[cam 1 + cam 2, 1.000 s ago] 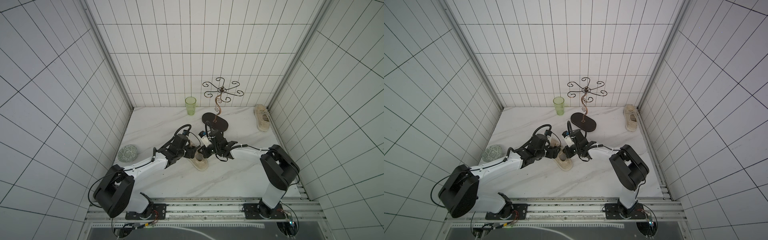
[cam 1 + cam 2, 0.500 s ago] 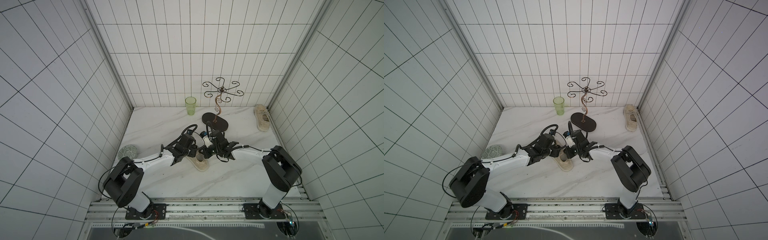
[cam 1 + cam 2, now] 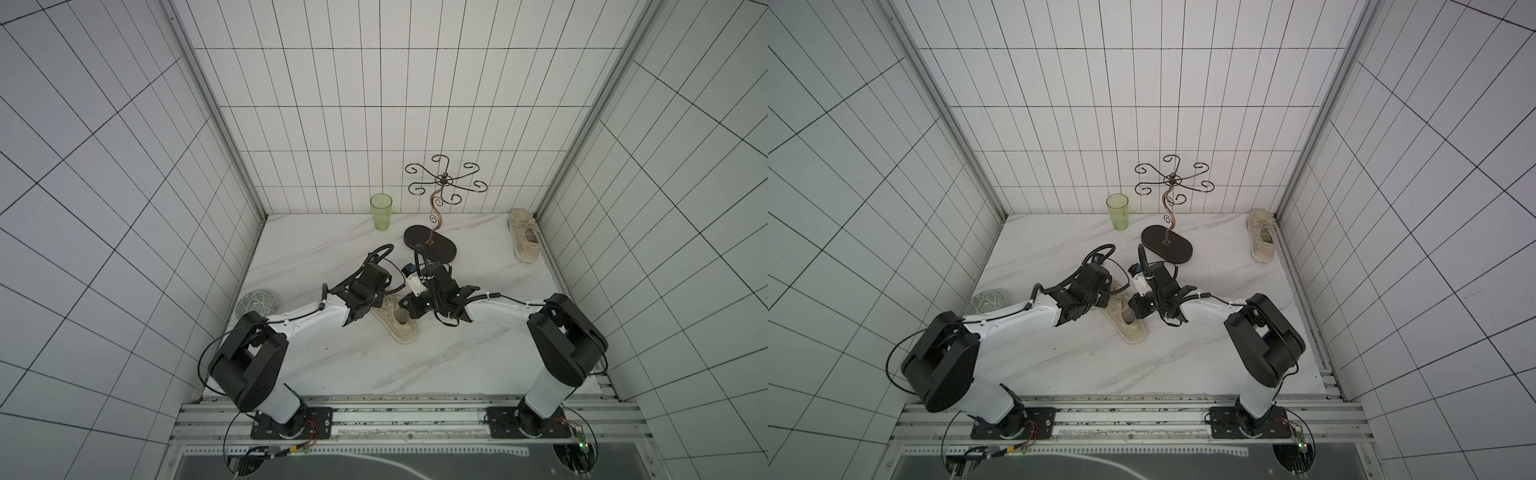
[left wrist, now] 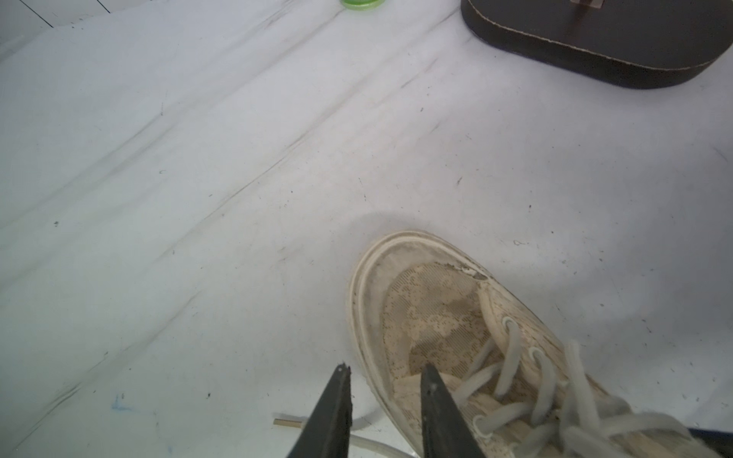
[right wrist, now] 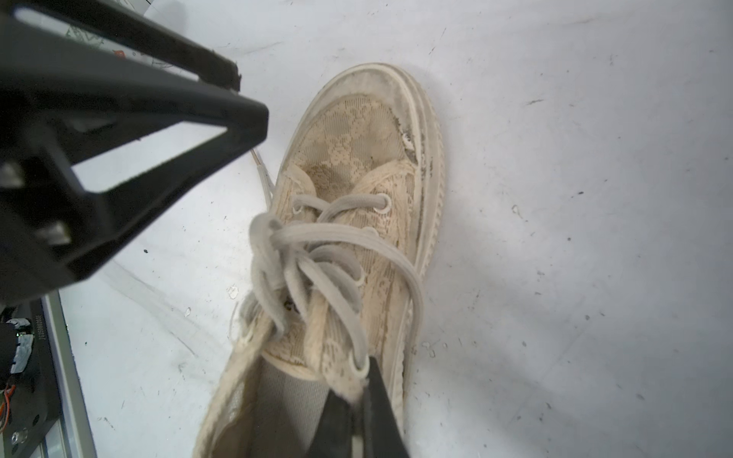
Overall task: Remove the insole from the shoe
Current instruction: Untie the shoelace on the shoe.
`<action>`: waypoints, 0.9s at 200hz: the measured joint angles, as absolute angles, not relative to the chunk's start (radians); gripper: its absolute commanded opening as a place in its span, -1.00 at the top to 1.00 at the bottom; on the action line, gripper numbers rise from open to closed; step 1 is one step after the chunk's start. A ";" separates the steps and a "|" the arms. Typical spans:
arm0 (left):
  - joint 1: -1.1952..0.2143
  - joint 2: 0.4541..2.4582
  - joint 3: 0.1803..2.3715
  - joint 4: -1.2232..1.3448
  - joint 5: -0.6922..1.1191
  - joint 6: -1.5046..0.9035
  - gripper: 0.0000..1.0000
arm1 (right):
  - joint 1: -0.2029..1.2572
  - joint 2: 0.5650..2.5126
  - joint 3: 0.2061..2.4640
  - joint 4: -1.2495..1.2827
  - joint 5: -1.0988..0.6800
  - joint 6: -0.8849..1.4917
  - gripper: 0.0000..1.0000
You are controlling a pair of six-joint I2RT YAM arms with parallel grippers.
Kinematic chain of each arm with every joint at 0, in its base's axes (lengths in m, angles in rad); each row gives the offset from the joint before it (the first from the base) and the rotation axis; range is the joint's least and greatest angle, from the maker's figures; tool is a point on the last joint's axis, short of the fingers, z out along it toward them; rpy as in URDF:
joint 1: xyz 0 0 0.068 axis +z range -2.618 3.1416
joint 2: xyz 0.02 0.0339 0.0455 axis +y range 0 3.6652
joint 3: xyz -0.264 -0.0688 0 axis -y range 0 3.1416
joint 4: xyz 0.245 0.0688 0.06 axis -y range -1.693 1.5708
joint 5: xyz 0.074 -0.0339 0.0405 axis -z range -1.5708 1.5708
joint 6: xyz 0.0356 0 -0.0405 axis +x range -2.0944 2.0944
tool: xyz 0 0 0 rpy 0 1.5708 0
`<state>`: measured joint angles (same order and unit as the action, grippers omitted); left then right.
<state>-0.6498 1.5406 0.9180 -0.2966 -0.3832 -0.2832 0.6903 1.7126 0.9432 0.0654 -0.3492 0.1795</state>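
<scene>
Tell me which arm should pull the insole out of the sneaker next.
Right. The right tool is shut at the cream sneaker's opening rim, beside the grey insole. The left tool straddles the toe edge, away from the opening; it looks better suited to holding the sneaker down.

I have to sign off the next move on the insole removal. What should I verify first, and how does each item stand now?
1. Beige lace sneaker flat on white marble table: ok.
2. Right gripper shut on the sneaker's side wall: ok.
3. Grey insole exposed in the opening: ok.
4. Left gripper at the insole: not ok, jaws apart beside the toe.
5. Dark oval stand base clear of the sneaker: ok.
</scene>
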 measured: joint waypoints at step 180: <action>-0.440 0.865 0.403 -0.207 0.104 -0.509 -0.23 | 0.687 1.690 1.013 0.059 -0.630 0.240 -0.20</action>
